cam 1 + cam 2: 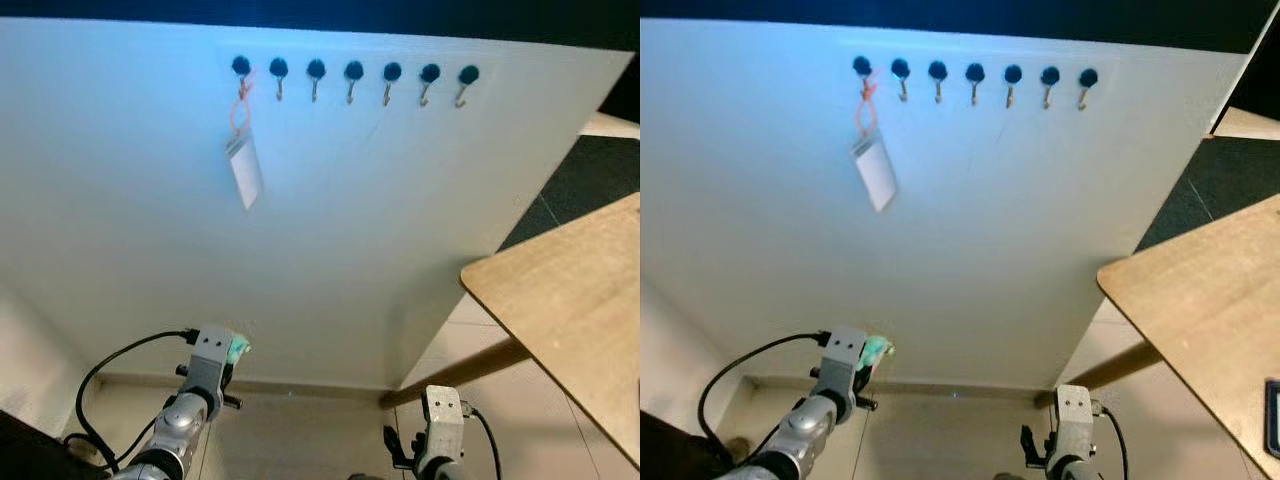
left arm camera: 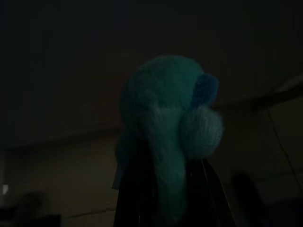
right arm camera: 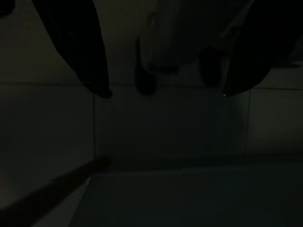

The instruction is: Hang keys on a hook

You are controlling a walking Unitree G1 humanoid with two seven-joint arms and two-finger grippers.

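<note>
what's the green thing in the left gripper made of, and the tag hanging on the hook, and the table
The green thing in the left gripper looks like knitted or crocheted yarn: fuzzy, matte, stitched texture. The tag seems to be glossy white plastic or laminated card, on an orange loop, perhaps cord or plastic. The table looks like light wood or wood laminate, with matte grain.
</note>
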